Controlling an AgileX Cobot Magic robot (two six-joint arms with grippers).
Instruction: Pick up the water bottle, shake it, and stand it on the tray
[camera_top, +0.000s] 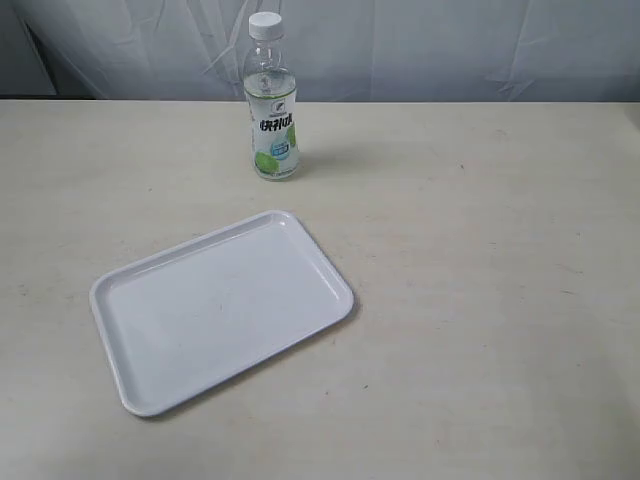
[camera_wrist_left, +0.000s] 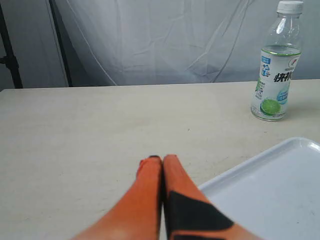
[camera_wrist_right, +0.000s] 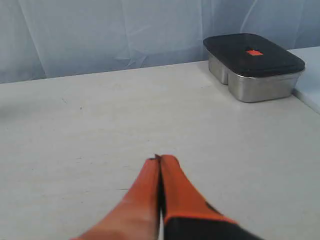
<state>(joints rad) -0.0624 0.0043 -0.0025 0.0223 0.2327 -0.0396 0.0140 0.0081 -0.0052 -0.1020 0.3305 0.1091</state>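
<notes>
The water bottle stands upright near the table's far edge, clear with a white cap and a lime label; it also shows in the left wrist view as the bottle. The white tray lies flat in front of it, slightly to the left, with nothing on it, and its corner shows in the left wrist view. My left gripper is shut and holds nothing, well above the table beside the tray. My right gripper is shut with nothing in it, over bare table. Neither gripper appears in the exterior view.
A steel box with a black lid sits on the table, seen only in the right wrist view. A white curtain hangs behind the table's far edge. A dark stand leg rises behind the table.
</notes>
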